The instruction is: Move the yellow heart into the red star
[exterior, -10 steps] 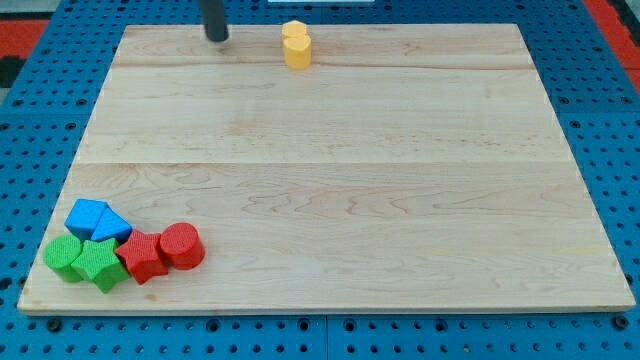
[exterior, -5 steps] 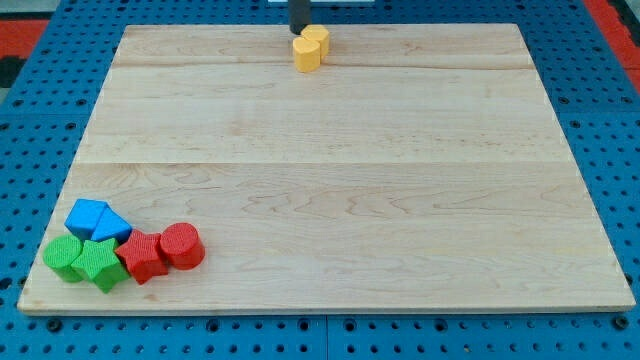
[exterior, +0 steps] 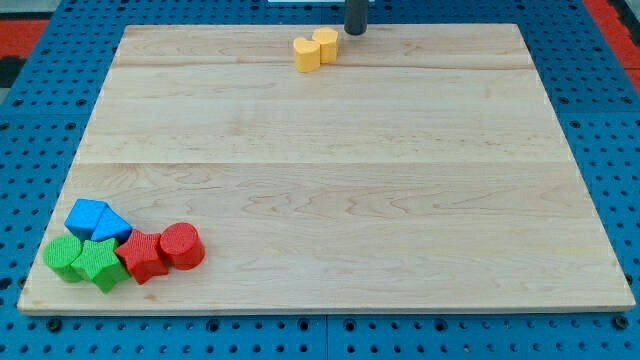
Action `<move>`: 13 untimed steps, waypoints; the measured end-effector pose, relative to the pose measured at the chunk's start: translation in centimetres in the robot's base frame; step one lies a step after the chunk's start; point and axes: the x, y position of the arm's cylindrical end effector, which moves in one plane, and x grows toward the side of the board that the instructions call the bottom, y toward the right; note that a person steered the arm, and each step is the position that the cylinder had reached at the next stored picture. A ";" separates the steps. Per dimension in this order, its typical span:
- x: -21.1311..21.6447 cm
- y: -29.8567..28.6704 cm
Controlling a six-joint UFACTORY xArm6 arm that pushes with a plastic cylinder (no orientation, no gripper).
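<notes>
The yellow heart point(exterior: 315, 49) lies near the board's top edge, a little left of centre. My tip point(exterior: 355, 31) is just to its upper right, a small gap apart, at the board's top edge. The red star point(exterior: 141, 256) sits far away in the cluster at the bottom left corner.
Around the red star: a red cylinder point(exterior: 182, 245) touching its right, a green star point(exterior: 99, 264) and a green block point(exterior: 63, 256) on its left, two blue blocks point(exterior: 97, 220) above. The wooden board point(exterior: 330, 180) lies on a blue pegboard.
My tip has moved right along the top edge, from left of the yellow heart to its upper right. The heart turned and shifted slightly right.
</notes>
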 end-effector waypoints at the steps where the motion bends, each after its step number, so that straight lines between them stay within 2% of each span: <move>1: 0.2 -0.3; 2: 0.6 -0.7; 5: 7.5 -9.3; 6: 8.2 -12.2; 8: 5.1 -12.1; 10: 4.4 -14.5; 13: 9.7 -15.6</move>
